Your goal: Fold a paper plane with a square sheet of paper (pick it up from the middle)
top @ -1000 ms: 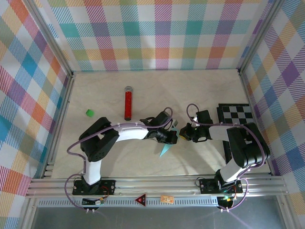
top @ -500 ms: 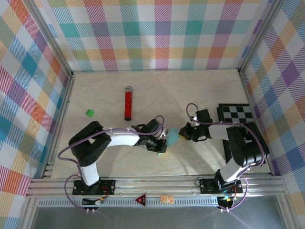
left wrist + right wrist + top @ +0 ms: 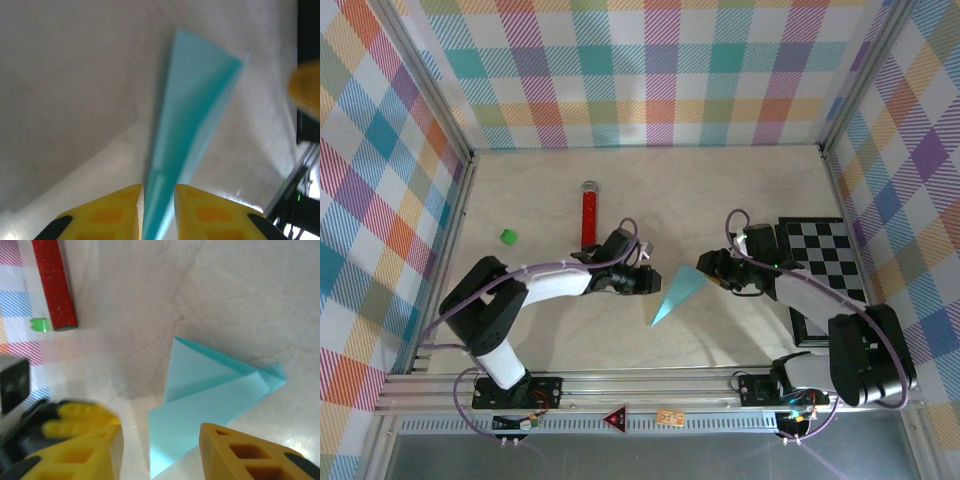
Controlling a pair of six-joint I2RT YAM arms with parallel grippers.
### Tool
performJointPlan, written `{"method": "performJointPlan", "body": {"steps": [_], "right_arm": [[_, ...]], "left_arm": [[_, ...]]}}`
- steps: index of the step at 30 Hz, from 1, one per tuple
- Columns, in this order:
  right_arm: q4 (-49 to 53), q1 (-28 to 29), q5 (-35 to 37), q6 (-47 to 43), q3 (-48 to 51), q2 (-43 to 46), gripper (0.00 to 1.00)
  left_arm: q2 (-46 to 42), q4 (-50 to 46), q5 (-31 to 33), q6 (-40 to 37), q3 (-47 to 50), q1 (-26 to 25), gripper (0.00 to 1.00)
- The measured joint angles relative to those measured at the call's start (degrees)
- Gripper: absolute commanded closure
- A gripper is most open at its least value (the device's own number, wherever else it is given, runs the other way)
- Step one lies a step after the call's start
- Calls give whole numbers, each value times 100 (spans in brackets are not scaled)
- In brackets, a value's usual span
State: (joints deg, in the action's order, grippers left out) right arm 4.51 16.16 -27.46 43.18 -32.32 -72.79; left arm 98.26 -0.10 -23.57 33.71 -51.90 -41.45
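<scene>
The square sheet of paper is folded into a light cyan paper plane [image 3: 678, 293] that lies on the table between the two arms, its point toward the near left. My left gripper [image 3: 650, 282] sits just left of it, jaws slightly apart. In the left wrist view the paper plane [image 3: 195, 110] runs up from the narrow gap of the left gripper [image 3: 158, 192], a sliver of table showing beside it. My right gripper [image 3: 705, 265] is just right of the plane. In the right wrist view the right gripper [image 3: 160, 435] stands open over the paper plane [image 3: 210, 390], clear of both fingers.
A red glittery tube [image 3: 588, 215] lies behind the left gripper, with a small green block [image 3: 507, 236] further left. The black-and-white checkered board [image 3: 825, 260] lies at the right under the right arm. Plaid walls enclose the table on three sides.
Both grippers were shut on the plane, close together. Now both have opened and drawn apart, the left arm moving to the left, and the plane lies free on the table.
</scene>
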Motion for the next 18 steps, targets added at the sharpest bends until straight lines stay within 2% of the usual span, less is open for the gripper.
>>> {"method": "performJointPlan", "body": {"steps": [6, 12, 18], "right_arm": [[17, 9, -175, 310, 459, -33, 54], [11, 76, -319, 400, 448, -245, 56], [2, 164, -348, 428, 343, -553, 66]], "left_arm": [[859, 26, -181, 81, -570, 153, 76], [1241, 90, -671, 101, -859, 153, 73], [1467, 140, -1056, 103, -1049, 203, 73]]}}
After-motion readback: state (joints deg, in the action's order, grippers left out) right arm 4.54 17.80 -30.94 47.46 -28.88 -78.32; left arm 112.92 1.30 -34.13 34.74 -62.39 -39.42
